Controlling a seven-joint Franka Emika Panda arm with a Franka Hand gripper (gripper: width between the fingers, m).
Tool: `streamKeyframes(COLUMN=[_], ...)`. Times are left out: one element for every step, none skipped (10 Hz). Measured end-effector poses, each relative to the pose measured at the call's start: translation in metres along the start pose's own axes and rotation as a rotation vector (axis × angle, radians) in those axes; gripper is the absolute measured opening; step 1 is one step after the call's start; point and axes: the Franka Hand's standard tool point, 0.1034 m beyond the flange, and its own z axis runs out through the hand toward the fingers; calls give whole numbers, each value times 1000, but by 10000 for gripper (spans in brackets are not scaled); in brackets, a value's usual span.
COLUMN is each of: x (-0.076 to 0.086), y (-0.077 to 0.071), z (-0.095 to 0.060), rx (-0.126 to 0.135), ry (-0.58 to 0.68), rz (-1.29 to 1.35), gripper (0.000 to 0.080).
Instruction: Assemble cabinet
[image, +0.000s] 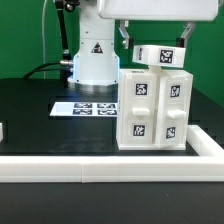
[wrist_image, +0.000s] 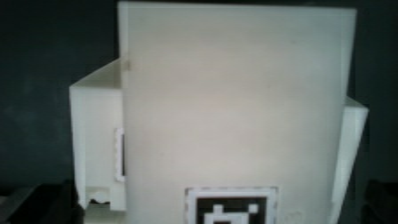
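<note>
Standing upright on the flat black table (image: 35, 120), the glossy white plastic box-shaped cabinet body (image: 150, 110) shows two faces to the exterior view, each bearing small black-and-white square tags. Directly above the cabinet body, the two-finger gripper (image: 155, 45) straddles a flat white plastic panel (image: 160, 56) carrying tags of its own. The dark fingers (image: 124, 42) are open beside the panel's two opposite ends. The panel is slightly tilted and rests on the cabinet body's top edge.

In the wrist view the panel (wrist_image: 231, 100) fills most of the picture with one tag at its lower end, and the cabinet body (wrist_image: 98, 130) shows just past its edge.

The thin flat white marker board (image: 85, 107) lies beside the cabinet body, toward the exterior view's left. The long low white border rail (image: 80, 165) runs in front of the cabinet body. The white robot base (image: 92, 60) stands behind it.
</note>
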Motion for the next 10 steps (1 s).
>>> streamKeyframes(x=[0,-1,-1,-1,-2,-1,-1,-1,-1,-1], y=[0,0,0,1,1,1,1,1,1,1], z=[2,2,3,4,5,5,5,5,5,5], rx=[-1,-1,-2,-2,-3,-3,3,3,3,3], ry=[-3,-4,-5,-7,-9,-9,-9,-9,-9,-9], rz=[0,0,0,1,1,2,11,11,11,11], gripper=[797,797,797,797,673,552,556,556,556,556])
